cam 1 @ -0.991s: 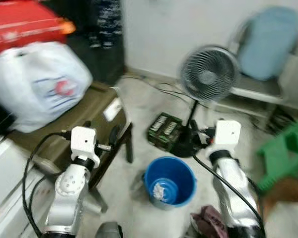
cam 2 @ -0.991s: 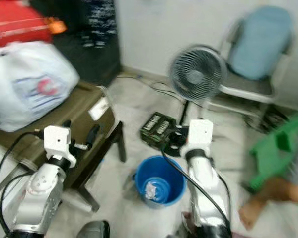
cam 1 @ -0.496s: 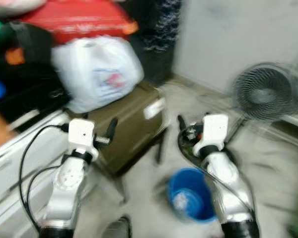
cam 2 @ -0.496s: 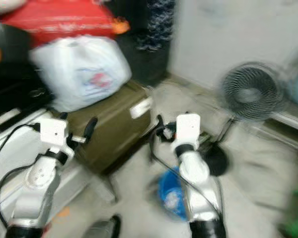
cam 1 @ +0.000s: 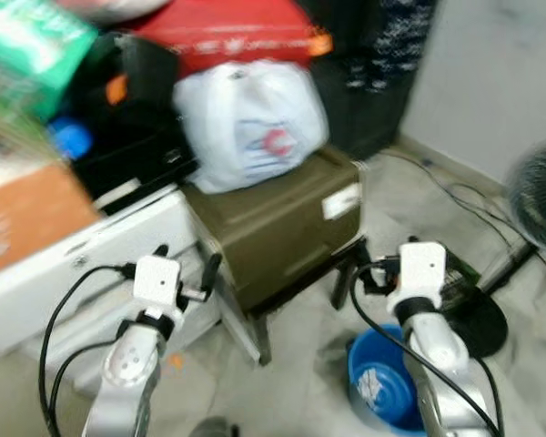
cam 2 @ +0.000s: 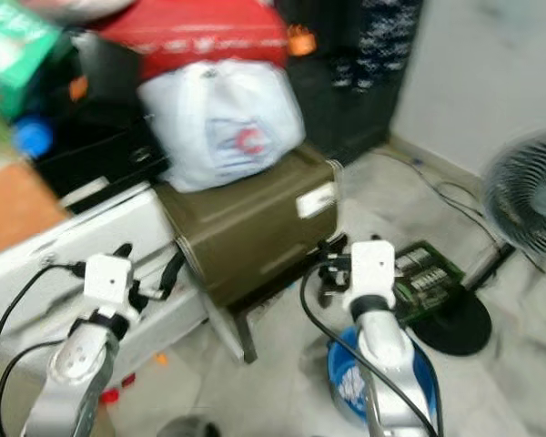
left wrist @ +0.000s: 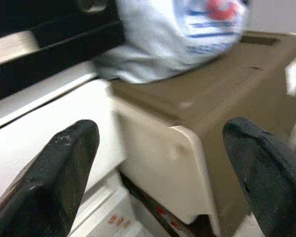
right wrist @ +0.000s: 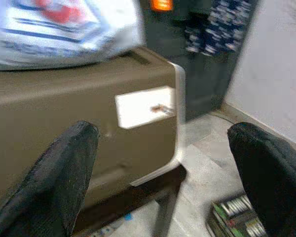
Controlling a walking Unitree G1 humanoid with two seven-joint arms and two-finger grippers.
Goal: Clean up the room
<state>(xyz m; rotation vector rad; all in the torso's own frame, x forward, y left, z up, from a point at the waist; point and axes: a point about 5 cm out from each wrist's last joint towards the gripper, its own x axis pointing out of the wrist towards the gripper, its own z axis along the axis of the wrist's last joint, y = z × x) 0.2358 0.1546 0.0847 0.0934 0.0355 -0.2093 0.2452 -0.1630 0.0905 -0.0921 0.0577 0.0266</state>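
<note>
Now facing a cluttered corner, left gripper (left wrist: 158,163) and right gripper (right wrist: 160,168) spread wide and empty before the olive box (cam 1: 282,218), white bag (cam 1: 250,123) on top, blue bucket (cam 1: 382,382) on tiled floor (cam 1: 419,191).

A blue bucket (cam 1: 382,387) stands upright on the floor at the lower right of the frame, with something white crumpled inside. A white plastic bag (cam 1: 250,123) with a red and blue print sits bulging at upper centre, on an olive-brown case (cam 1: 282,223).
</note>
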